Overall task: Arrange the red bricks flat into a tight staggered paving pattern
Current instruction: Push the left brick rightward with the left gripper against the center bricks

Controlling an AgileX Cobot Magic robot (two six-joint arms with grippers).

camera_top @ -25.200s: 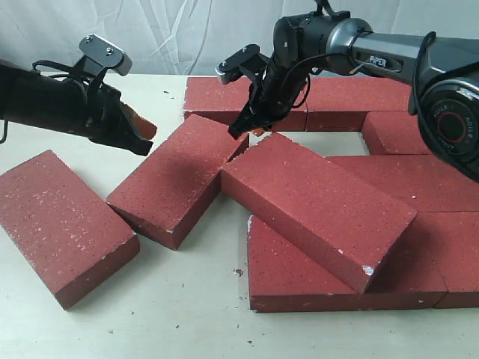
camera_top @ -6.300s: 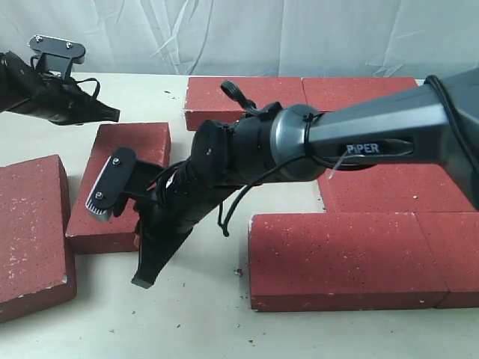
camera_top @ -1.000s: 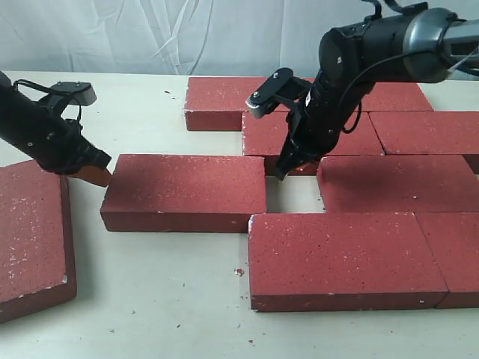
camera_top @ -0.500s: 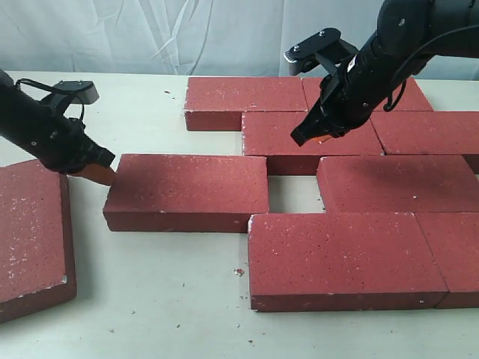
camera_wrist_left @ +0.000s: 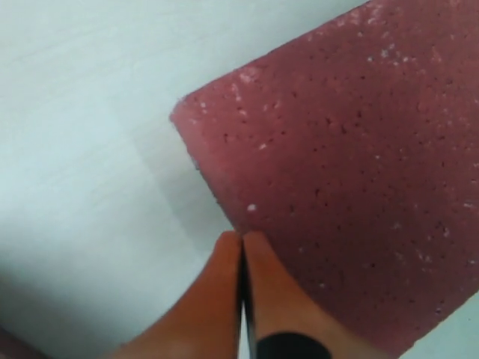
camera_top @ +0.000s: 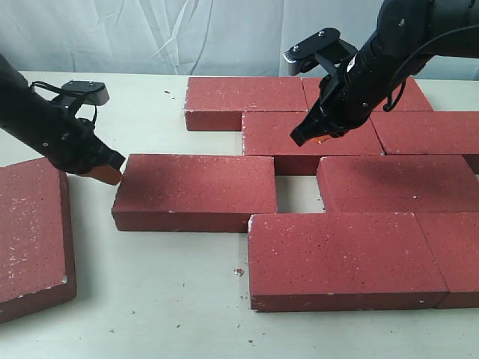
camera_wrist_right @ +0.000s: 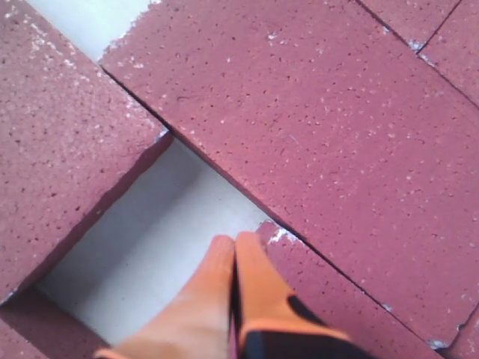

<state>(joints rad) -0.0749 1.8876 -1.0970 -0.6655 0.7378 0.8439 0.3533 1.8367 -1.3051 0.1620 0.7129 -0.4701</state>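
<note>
Left gripper [camera_top: 105, 174] pinched together, empty, tip against loose brick [camera_top: 196, 187] end; I read it as a pusher | brick flat, gap [camera_top: 296, 193] short of paved bricks [camera_top: 352, 247] | right gripper [camera_top: 309, 137] closed, empty, hovering clear

This looks like a robotics lab test bench, not a home or a building site. A plain, pale counter [camera_top: 172, 314] carries loose red bricks [camera_top: 196, 188], with brick crumbs [camera_top: 238, 272] scattered towards its front edge. A creased white sheet [camera_top: 135, 37] hangs along the counter's far edge, closing off the view. Two black jointed robot arms reach over the counter: the left arm [camera_top: 34, 120] from the left edge, the right arm [camera_top: 419, 30] from the far right corner.
</note>
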